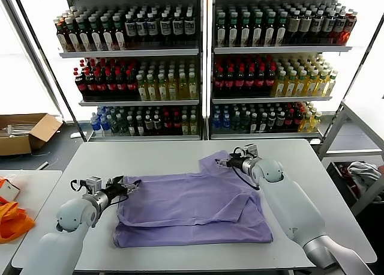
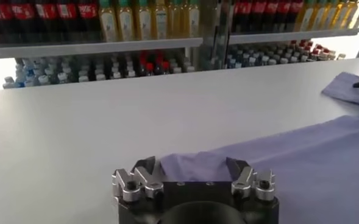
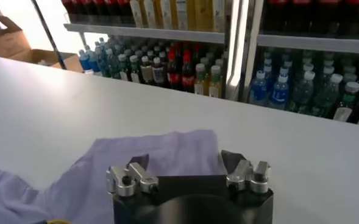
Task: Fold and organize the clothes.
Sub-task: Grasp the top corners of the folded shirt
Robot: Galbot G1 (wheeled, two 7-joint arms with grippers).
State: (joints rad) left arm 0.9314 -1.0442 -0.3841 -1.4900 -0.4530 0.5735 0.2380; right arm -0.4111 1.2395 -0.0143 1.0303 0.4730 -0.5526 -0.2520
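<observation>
A soft, limp lavender T-shirt (image 1: 192, 209) lies on the table (image 1: 150, 155), both grippers' jaws spread around its left corner and far sleeve, good pinch spots.

Left gripper (image 1: 131, 185): arm reaches in low from the near left, wrist level, claw pointing toward the right arm. Fingers (image 2: 147, 167) spread, a gap between the tips.

Right gripper (image 1: 223, 163): arm stretched forward from the near right, elbow bent, claw pointing left toward the other arm. Fingers (image 3: 233, 161) likewise apart.
</observation>
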